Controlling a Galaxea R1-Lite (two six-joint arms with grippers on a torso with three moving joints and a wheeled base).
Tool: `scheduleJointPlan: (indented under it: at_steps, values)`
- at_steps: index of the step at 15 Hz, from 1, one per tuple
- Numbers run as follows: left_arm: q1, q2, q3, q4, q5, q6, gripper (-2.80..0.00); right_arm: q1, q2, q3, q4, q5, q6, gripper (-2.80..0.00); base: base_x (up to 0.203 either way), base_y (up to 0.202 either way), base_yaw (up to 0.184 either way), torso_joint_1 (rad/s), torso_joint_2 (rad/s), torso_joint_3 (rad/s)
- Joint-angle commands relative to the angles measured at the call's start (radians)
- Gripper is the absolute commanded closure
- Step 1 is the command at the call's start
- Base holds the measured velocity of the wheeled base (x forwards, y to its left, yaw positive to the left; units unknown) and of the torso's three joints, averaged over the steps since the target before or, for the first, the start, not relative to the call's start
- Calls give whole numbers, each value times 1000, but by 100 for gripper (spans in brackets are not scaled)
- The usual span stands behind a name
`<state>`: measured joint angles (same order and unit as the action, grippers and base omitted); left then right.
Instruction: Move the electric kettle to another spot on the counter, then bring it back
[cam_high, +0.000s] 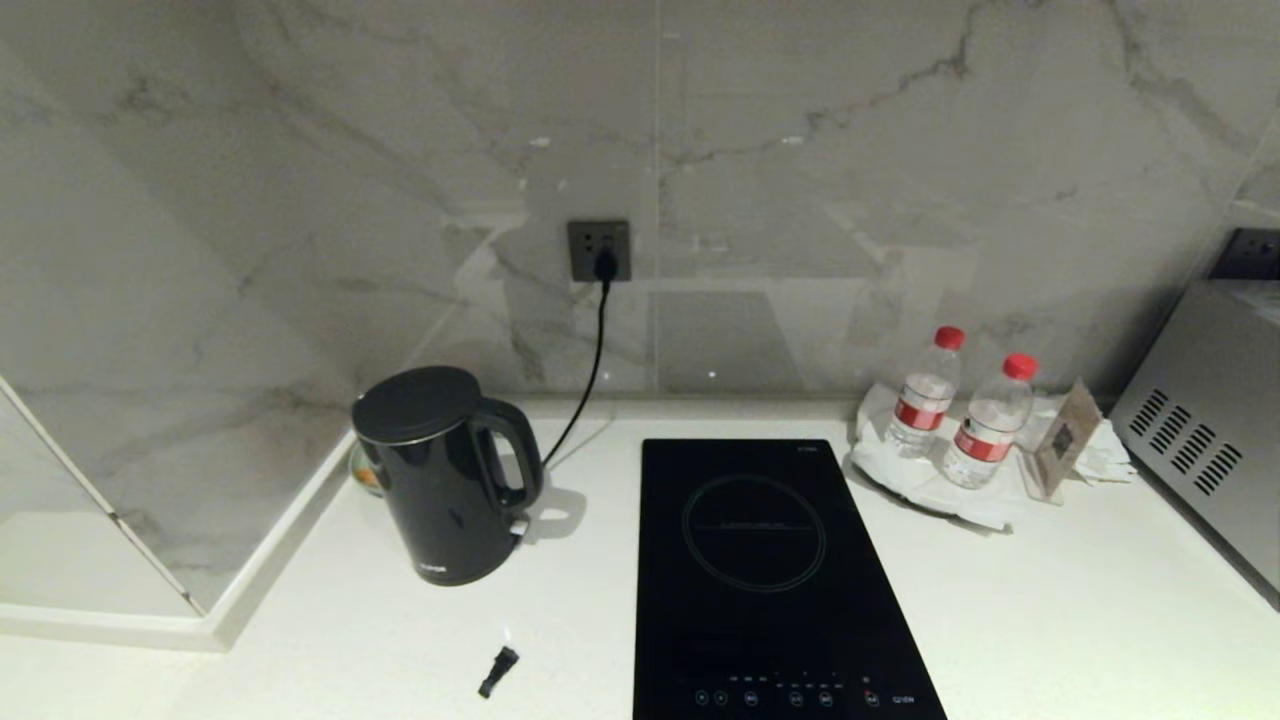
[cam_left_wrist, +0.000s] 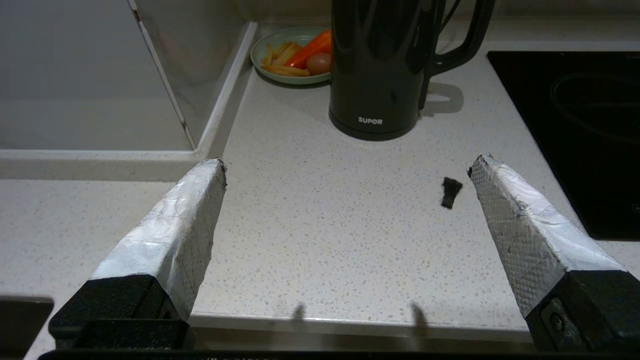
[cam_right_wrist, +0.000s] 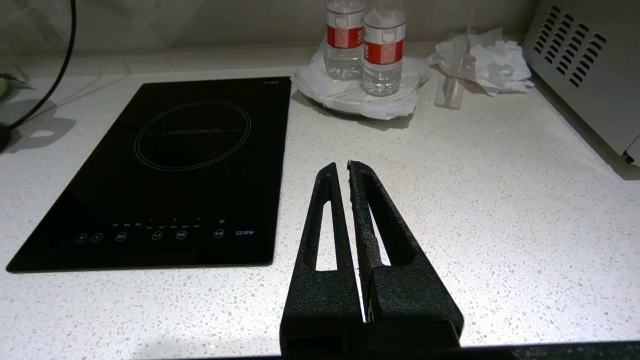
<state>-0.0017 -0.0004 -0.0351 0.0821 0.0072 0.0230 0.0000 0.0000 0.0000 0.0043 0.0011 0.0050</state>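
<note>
Electric kettle (cam_high: 445, 470) stands upright on the counter (cam_high: 1050, 600), back left corner, handle turned toward the induction hob (cam_high: 765, 570); a food plate (cam_left_wrist: 292, 55) sits just behind it. Left gripper (cam_left_wrist: 347, 167) is held back near the counter edge, fingers spread wide, empty. Right gripper (cam_right_wrist: 347, 165) is closed on nothing, parked. The handle is best approached squarely, with the small black scrap (cam_high: 498, 670) avoided.

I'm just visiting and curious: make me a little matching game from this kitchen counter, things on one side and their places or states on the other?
Things:
1. kettle
2. water bottles
3. left tool
4. right tool

States:
A. shut
B. wide open
C. right of the hob, by the wall
D. left of the hob, in front of a plate of food

Pairs: 1-D, 2-C, 3-B, 4-A
</note>
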Motion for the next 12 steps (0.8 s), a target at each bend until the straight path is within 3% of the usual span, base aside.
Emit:
scheduleJointPlan:
  at_steps: [1,12]
  values:
    - [0,2,0,0,0,0,-280,0,0,0,0,0,0,0,0,0,0,-2,2,-201]
    - [0,2,0,1,0,0,-280,0,0,0,0,0,0,0,0,0,0,6,2,-197]
